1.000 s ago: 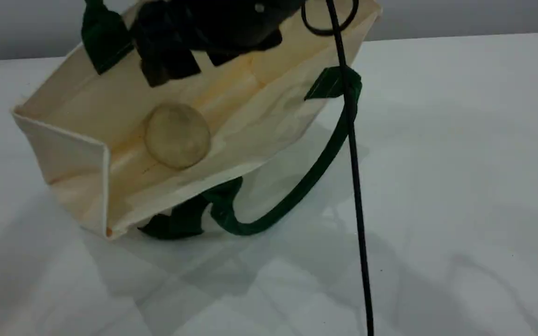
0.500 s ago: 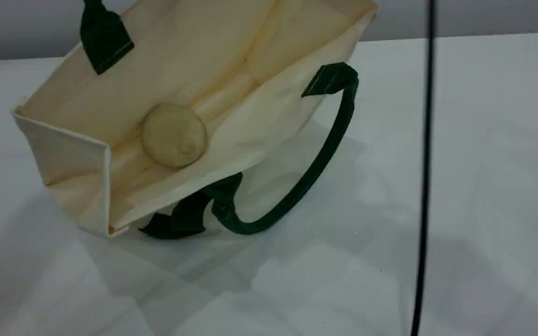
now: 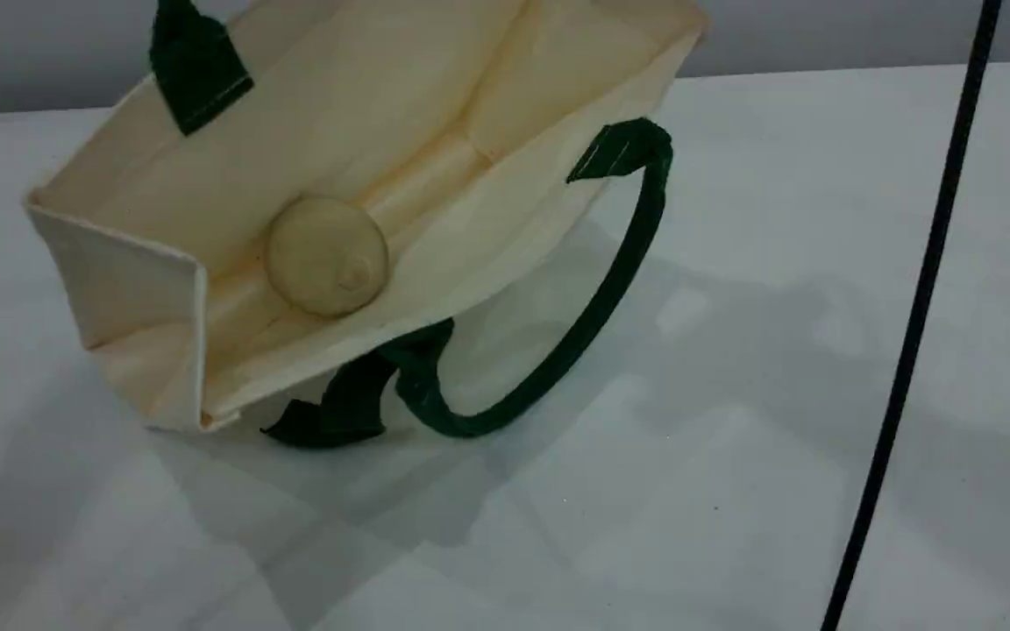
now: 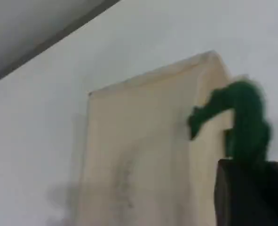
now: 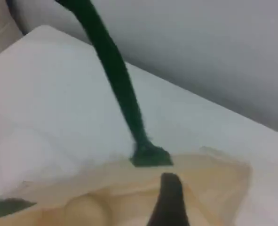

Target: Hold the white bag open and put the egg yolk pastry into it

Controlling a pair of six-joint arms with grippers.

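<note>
White table under grey wall. Egg yolk pastry (image 3: 327, 254) inside white bag (image 3: 119, 280), just left of right hand (image 5: 169, 202); grip unreadable. Left hand (image 4: 251, 193) just below green handle (image 4: 244, 117), clenched or released unclear. Risk: bag tipping, pastry rolling out, from any slack hold

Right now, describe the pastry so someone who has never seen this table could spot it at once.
Find the big cream bag standing open on the white table, its mouth facing the scene camera. Inside, on the bottom, sits the pastry: the only small, round, tan dome, unlike the flat cloth and green handles.
</note>
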